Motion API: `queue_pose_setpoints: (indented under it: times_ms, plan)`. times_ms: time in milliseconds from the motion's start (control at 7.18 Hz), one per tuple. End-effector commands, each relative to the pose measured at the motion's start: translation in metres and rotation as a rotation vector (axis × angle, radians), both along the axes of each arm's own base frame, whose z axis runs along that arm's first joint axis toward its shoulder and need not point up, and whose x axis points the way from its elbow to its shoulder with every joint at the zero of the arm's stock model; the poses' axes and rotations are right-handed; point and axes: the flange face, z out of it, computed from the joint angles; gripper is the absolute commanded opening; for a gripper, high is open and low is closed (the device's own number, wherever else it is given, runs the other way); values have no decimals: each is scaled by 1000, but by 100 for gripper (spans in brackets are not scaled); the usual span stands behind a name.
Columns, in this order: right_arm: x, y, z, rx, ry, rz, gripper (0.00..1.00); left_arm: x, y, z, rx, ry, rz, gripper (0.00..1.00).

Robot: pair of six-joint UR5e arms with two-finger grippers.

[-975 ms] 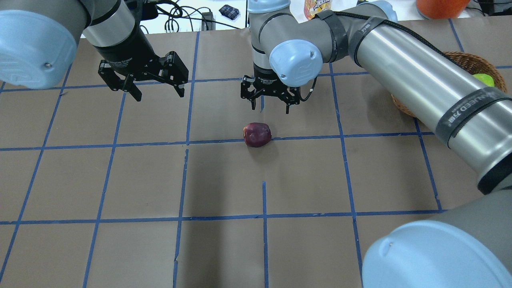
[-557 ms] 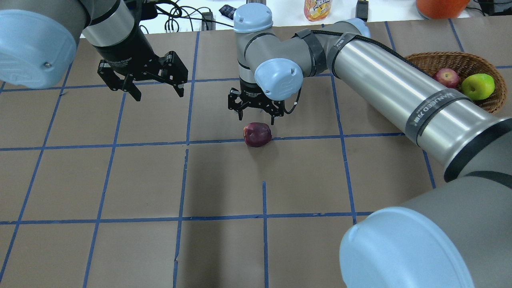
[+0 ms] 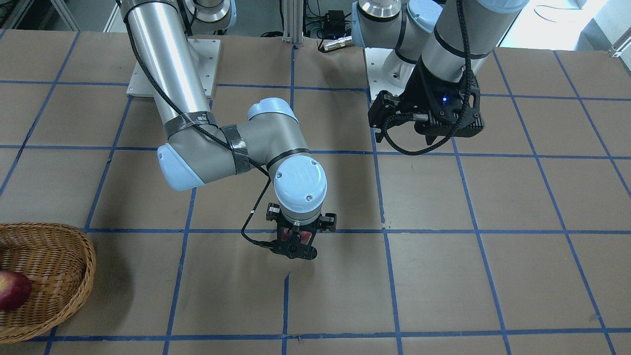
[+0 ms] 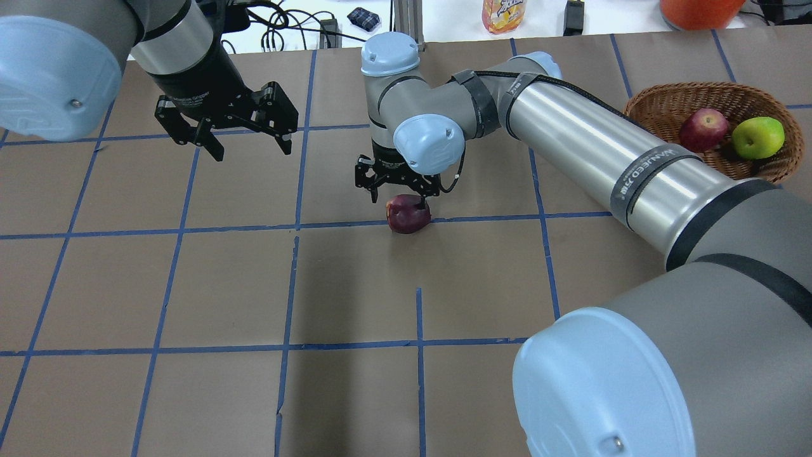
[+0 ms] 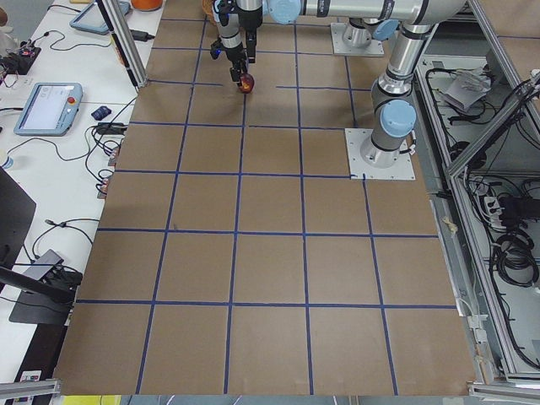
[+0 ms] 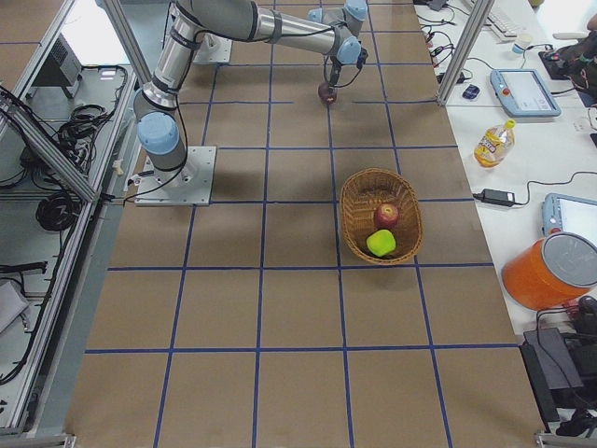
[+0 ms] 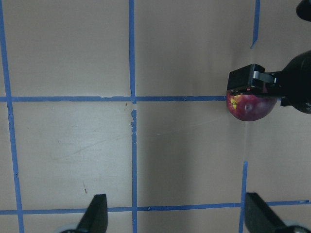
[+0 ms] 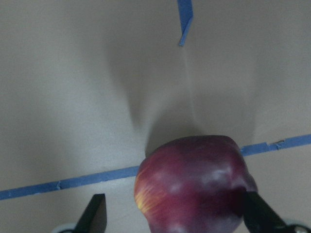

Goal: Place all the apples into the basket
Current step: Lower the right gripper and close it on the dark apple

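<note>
As the front-facing camera sees it: the right gripper (image 3: 294, 241) points straight down over the maroon apple (image 3: 305, 238), and its wrist hides all but slivers of the fruit. The basket (image 3: 74, 276) sits well apart at the frame edge with the red apple (image 3: 12, 290) inside.
Overhead: the right gripper's fingers straddle the maroon apple, which rests on a blue tape line (image 4: 190, 230) on the table (image 4: 355, 285). The left gripper (image 4: 250, 146) hangs above the table, well apart, its fingers spread and holding nothing. The red apple and the green apple (image 4: 757, 137) lie side by side in the basket, and the right forearm (image 4: 590, 143) crosses its near rim. A yellow bottle (image 4: 503, 14) and an orange tub (image 4: 698, 11) stand beyond the table's far edge.
Left side view: the maroon apple lies under the far arm, too small to judge the fingers.
Right side view: the basket sits mid-table with two apples in it, well apart from the maroon apple.
Left wrist view: spread fingertips frame bare table. The maroon apple is off to one side, partly covered by the right gripper.
Right wrist view: the maroon apple sits between parted fingers (image 8: 95, 216). One stands apart from the skin and the other is at its edge, not yet squeezing.
</note>
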Motion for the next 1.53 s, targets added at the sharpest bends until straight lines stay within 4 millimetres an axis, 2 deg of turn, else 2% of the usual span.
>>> queue_pose_setpoints:
  times_ms: [0, 279, 697, 1254, 1393]
  plan:
    - [0, 0, -2, -1, 1, 52, 100, -1, 0, 0, 0, 0, -1, 100]
    - [-4, -2, 4, -27, 34, 80, 100, -1, 0, 0, 0, 0, -1, 100]
    - [-4, -2, 1, -24, 32, 100, 100, -1, 0, 0, 0, 0, -1, 100]
    - [-4, -1, -15, -1, 39, 138, 100, -1, 0, -1, 2, 0, -1, 100]
    - [-2, -1, -24, 14, 38, 138, 100, -1, 0, 0, 0, 0, -1, 100]
